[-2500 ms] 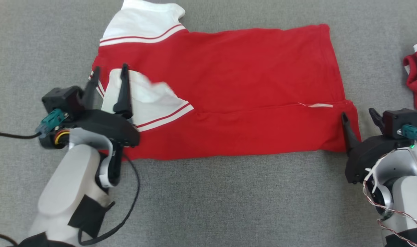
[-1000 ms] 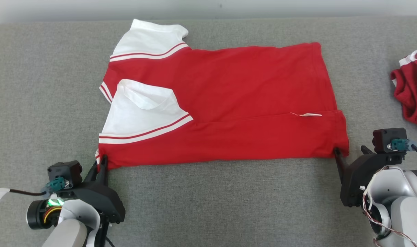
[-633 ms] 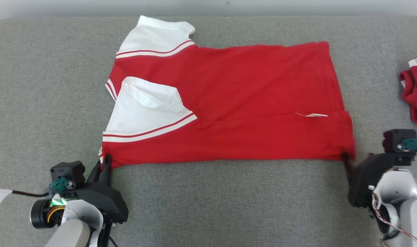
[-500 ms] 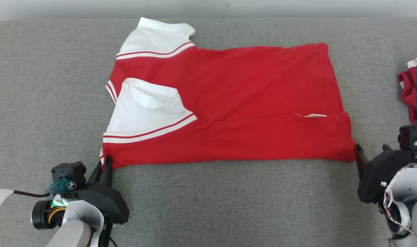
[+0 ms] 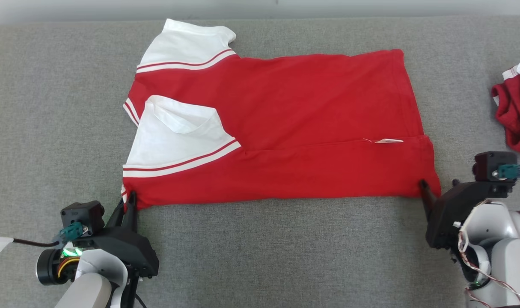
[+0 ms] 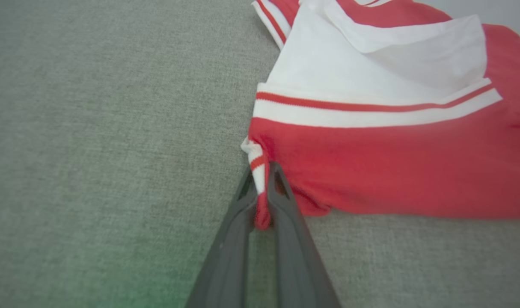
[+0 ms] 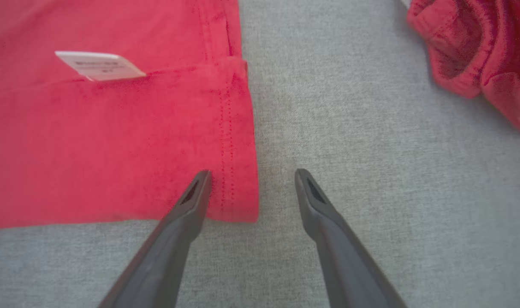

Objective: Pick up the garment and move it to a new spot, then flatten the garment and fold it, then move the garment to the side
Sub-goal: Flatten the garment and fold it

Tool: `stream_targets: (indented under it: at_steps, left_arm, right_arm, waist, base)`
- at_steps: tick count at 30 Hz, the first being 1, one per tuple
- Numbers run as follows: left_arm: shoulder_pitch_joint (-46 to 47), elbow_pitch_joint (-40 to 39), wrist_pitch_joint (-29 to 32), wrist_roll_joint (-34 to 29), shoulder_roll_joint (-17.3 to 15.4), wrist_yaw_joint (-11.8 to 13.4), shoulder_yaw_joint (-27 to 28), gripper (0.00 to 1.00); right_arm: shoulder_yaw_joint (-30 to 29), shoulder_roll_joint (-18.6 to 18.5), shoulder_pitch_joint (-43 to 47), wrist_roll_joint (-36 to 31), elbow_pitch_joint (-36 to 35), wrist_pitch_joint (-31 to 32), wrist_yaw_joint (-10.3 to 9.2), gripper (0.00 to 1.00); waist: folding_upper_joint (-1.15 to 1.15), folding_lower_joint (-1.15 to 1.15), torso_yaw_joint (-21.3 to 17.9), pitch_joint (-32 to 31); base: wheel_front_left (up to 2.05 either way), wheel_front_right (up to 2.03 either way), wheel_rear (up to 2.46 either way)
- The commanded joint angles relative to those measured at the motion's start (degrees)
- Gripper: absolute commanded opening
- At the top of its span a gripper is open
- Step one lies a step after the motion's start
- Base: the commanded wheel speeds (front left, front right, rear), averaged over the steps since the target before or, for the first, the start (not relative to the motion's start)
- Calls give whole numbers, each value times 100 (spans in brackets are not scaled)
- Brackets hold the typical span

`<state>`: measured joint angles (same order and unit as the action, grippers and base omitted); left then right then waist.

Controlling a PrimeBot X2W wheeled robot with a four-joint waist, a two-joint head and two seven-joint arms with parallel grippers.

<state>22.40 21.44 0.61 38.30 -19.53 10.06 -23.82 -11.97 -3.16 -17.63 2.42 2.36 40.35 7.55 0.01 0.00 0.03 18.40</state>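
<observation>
Two near corners of the garment [image 5: 311, 111] are being taken for the next fold. The left gripper [image 6: 263, 179] is pinched tight on the striped near-left corner, while the right gripper [image 7: 251, 173] stands fingers apart astride the near-right hem corner, holding nothing. The garment lies flat midway along the grey fabric surface [image 5: 260, 248], nearer its far edge, its near strip already folded over; I judge the right must close on the hem before both lift together.

Right of the right gripper [image 7: 253, 173], a second red cloth [image 7: 478, 55] is cut off by the view's edge; the print on the garment [image 7: 114, 149] label [image 7: 99, 65] is unreadable.
</observation>
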Motion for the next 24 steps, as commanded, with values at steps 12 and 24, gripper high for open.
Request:
stream_targets:
  at_steps: [12, 24]
  left_arm:
    - [28, 105, -31, 47, -10, -26, -64, 0]
    - [-218, -36, -202, 89, -23, -76, -89, 0]
  right_arm:
    - [156, 48, -290, 152, 1029, 1, -2, 53]
    - [-22, 28, -83, 172, 835, -150, -8, 0]
  waist:
    - [-1, 0, 119, 41]
    - [-1, 0, 124, -241]
  base:
    - [0, 0, 0]
    - [0, 0, 0]
